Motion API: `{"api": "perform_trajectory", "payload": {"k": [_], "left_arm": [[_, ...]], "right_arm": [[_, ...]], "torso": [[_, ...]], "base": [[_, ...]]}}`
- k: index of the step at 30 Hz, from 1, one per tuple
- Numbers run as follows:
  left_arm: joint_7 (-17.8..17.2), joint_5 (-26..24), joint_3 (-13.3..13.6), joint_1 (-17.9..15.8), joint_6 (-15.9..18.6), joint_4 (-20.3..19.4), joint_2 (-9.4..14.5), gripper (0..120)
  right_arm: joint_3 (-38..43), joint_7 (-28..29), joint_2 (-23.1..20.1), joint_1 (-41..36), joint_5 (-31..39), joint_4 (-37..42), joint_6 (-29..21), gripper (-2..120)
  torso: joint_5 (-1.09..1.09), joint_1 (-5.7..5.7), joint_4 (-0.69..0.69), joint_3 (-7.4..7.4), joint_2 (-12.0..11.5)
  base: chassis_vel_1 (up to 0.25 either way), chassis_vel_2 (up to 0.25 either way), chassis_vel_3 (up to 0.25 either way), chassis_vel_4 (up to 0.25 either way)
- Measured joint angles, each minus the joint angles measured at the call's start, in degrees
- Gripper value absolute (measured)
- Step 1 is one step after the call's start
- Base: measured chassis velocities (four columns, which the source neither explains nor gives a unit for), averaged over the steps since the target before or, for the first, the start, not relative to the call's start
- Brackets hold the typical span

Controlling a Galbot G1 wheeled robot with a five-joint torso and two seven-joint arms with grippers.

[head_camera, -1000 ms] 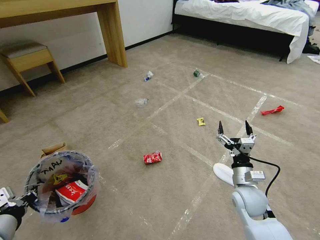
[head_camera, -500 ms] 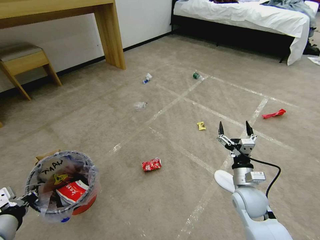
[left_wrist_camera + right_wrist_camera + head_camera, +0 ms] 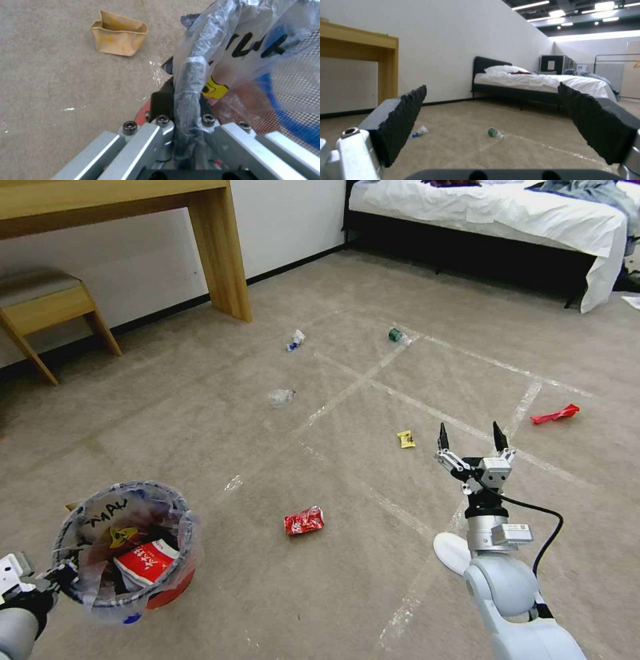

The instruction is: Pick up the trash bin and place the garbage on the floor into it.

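A bedroom mock-up inside a larger hall is shown. A bed (image 3: 507, 213) with white sheets is seen at one o'clock, a wooden desk (image 3: 133, 207) and stool (image 3: 47, 303) at eleven. The carpet (image 3: 200, 380) is crossed by tape lines, and industrial ceiling lights (image 3: 603, 6) are visible above the partition wall (image 3: 470, 37).

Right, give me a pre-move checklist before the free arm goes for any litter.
1. Left claw shut on the rim of the small red plastic trash bin: ok.
2. Bin upright, mouth open: ok.
3. Right claw open, empty: ok.
4. Crushed red can lying free on the beige carpet: ok.
5. Small yellow wrapper unobstructed ahead of the right claw: ok.
6. Can within reach: cannot tell.
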Motion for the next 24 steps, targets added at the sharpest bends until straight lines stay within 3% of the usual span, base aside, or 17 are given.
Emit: {"api": "perform_trajectory", "payload": {"k": [13, 24], "left_arm": [[0.03, 0.01, 0.14, -0.10, -0.07, 0.09, -0.21, 1], [0.07, 0.08, 0.09, -0.36, -0.16, 0.55, -0.31, 1]], "right_arm": [[-0.10, 0.04, 0.00, -0.05, 0.10, 0.00, 0.19, 100], [-0.29, 0.10, -0.10, 0.17, 0.25, -0.22, 0.28, 100]], "torso": [[0.00, 0.00, 0.00, 0.01, 0.00], [0.00, 0.00, 0.00, 0.00, 0.00]], "base": [[-0.073, 0.061, 0.080, -0.065], [0.000, 0.000, 0.000, 0.000]]}}
